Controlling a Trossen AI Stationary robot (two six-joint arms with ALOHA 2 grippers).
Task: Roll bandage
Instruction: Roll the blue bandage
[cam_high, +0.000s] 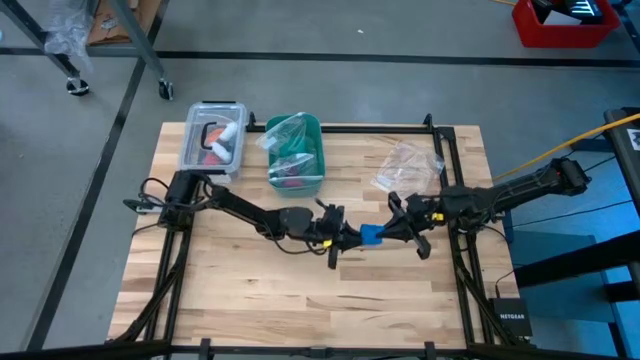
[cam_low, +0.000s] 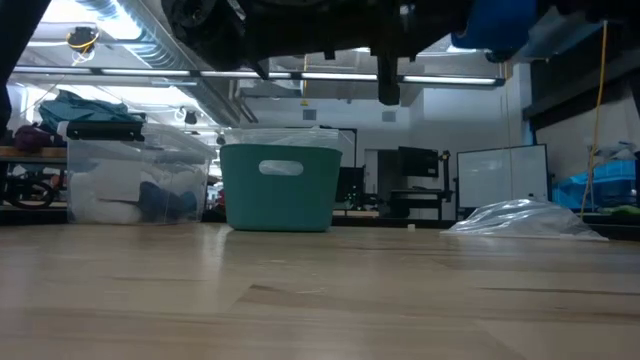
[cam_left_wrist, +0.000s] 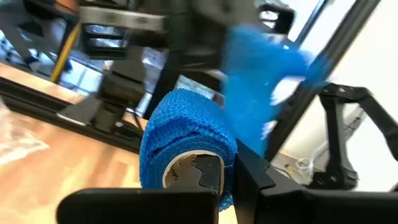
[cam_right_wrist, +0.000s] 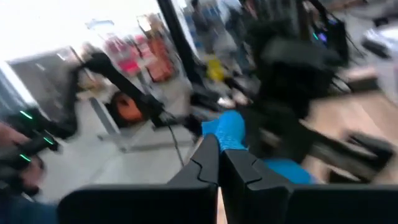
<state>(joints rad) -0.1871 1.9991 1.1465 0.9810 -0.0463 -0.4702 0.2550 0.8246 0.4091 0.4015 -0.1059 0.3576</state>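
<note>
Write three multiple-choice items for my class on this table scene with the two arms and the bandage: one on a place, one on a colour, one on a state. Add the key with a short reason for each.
1. Where is the bandage?
A. Lying in the teal bin
B. Held up between the two grippers over the middle of the table
C. Under the crumpled clear bag

2. What colour is the bin beside the clear lidded box?
A. Teal
B. Orange
C. White

3. How do the fingers of the left gripper stand?
A. Wide open, holding nothing
B. Shut on the bandage
C. Shut on the table's edge

Key: 1 B, the high view shows the blue piece between the left gripper and the right gripper. 2 A, both the high and low views show it teal. 3 B, the left wrist view shows the blue roll pinched at its fingers.
</note>
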